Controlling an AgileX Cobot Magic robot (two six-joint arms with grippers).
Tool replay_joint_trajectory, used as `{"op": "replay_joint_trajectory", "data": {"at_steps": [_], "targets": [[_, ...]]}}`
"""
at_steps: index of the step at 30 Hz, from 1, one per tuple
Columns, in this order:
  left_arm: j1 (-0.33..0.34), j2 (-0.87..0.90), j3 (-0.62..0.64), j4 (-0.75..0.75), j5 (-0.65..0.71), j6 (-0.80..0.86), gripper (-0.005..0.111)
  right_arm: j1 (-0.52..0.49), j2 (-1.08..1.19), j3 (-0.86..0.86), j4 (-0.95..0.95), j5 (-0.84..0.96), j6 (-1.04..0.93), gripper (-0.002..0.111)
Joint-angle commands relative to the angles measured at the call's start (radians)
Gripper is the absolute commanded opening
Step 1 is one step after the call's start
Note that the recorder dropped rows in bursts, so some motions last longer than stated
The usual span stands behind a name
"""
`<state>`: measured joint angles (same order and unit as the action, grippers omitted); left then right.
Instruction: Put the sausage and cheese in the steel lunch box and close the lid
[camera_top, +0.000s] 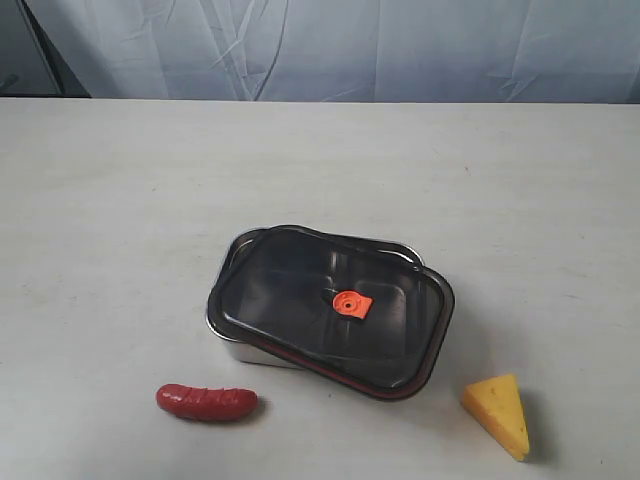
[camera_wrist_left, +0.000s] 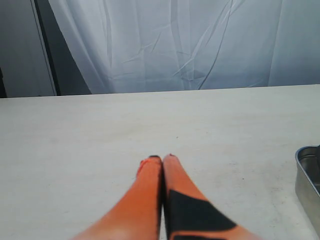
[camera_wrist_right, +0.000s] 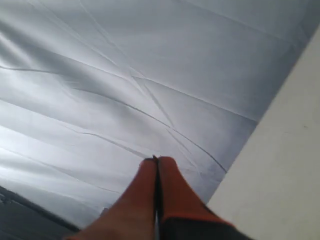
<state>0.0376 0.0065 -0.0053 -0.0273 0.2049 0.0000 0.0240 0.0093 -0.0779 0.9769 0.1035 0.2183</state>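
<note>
Left end effector (camera_wrist_left: 162, 157) is clenched on nothing above bare counter (camera_top: 120, 200). The right end effector (camera_wrist_right: 156, 159) is likewise clenched and empty, aimed at the curtain (camera_wrist_right: 150, 75). The lid (camera_top: 335, 305) sits skewed on the steel lunch box (camera_top: 245, 350). The sausage (camera_top: 206, 402) lies near the box's front left corner and the cheese (camera_top: 497, 413) off to its right. I'd release one end effector wide, lift the lid by its overhanging edge, and park it well apart from the food.

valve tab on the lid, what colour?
Orange: the valve tab sits at the centre of the smoky dark lid. Clearest in the exterior view.
</note>
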Motion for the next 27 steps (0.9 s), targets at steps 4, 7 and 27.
{"op": "replay_joint_trajectory", "data": {"at_steps": [4,7,27], "targets": [[0.0,-0.007,0.005,-0.009,-0.012,0.0,0.0,0.002,0.27,-0.379,-0.014,0.038,-0.307,-0.001],[0.0,-0.007,0.005,-0.02,-0.012,0.0,0.0,0.002,0.493,-0.582,-0.071,0.154,-0.436,-0.001],[0.0,-0.007,0.005,-0.034,-0.012,0.0,0.0,-0.014,1.361,-0.613,0.325,0.74,-1.085,-0.001]]}}
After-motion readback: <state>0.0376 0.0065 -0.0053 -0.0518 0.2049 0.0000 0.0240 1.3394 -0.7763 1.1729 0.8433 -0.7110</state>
